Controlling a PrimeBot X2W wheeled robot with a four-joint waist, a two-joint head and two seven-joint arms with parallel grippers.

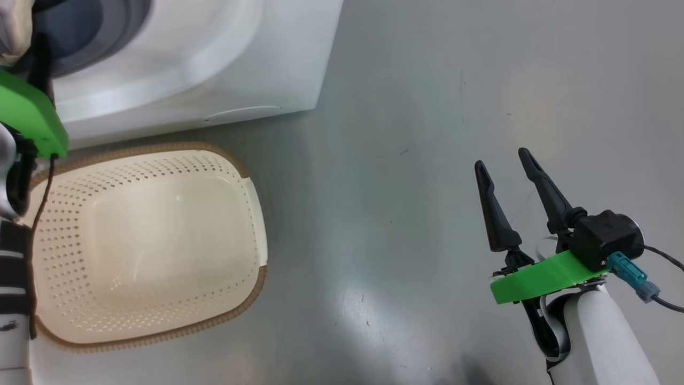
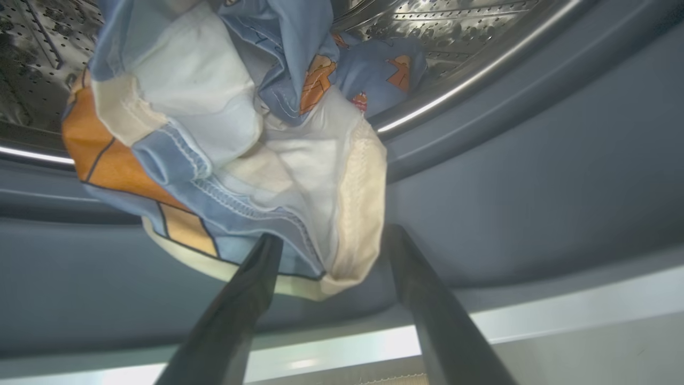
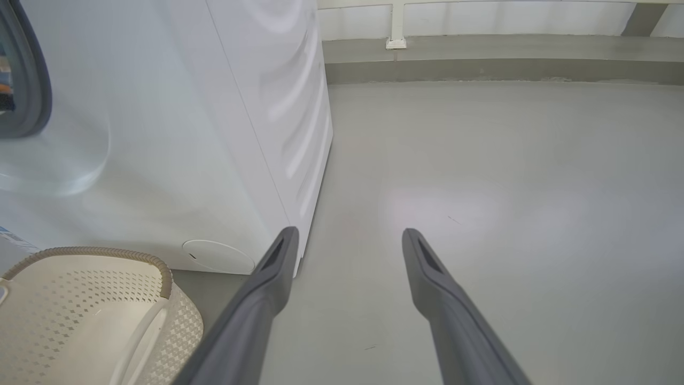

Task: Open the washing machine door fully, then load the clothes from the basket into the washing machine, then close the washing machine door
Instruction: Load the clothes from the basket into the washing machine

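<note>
Clothes (image 2: 224,133) hang from the washing machine (image 1: 214,64) drum. Left gripper (image 2: 331,234) and right gripper (image 1: 501,157) released; basket (image 1: 149,240) partly hidden.

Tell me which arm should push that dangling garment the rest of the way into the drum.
Left, probably. The open left gripper sits right at the clothes draped over the seal; the open right gripper hangs over the floor, away from the washing machine.
</note>
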